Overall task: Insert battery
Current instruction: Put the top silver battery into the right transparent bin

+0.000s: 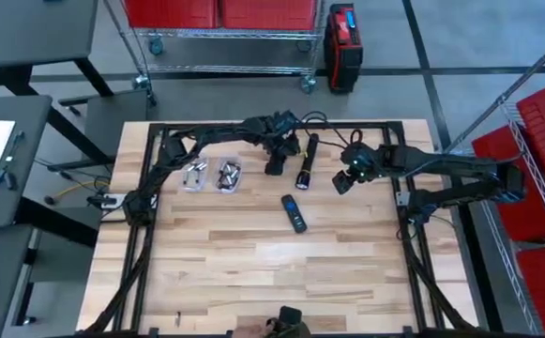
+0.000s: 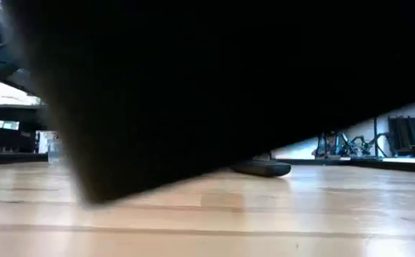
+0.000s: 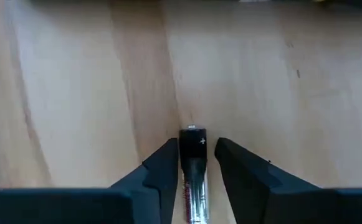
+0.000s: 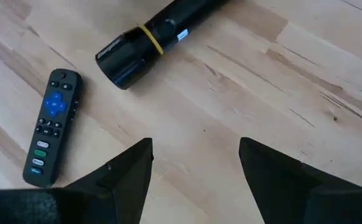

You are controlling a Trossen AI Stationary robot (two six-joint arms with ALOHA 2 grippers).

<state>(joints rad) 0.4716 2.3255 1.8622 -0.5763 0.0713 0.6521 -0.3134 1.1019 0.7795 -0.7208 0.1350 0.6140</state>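
**A:** What has the left gripper (image 3: 194, 163) got?

**B:** One battery (image 3: 192, 171), a slim cylinder with a plus mark on its dark end. In the left wrist view it sits between the two fingers (image 3: 162, 168), which are drawn in close on either side of it, with the plus end poking out past the tips over bare wood.

**A:** And where is that gripper on the table?

**B:** From above, it (image 1: 274, 167) is at the far middle of the wooden table (image 1: 253, 272), just beside the flashlight (image 1: 305, 161).

**A:** The right gripper?

**B:** Its jaws are spread wide with nothing between them. The right gripper (image 4: 195, 163) hangs over bare wood, with the flashlight (image 4: 152, 38) and the remote (image 4: 50, 127) both ahead of it in its wrist view. From above it (image 1: 344, 180) is just on the other side of the flashlight from the left one.

**A:** So count things for me.

**B:** One black flashlight with a yellow band. One black remote (image 1: 294, 212) with a blue pad, lying near the table's middle, apart from the flashlight. Two small clear trays (image 1: 211, 176) side by side to the left of the grippers, each with metallic cylinders in it; how many I cannot tell.

**A:** The low view?

**B:** Mostly blocked by something dark. The remote (image 2: 261, 168) lying flat on the wood shows.
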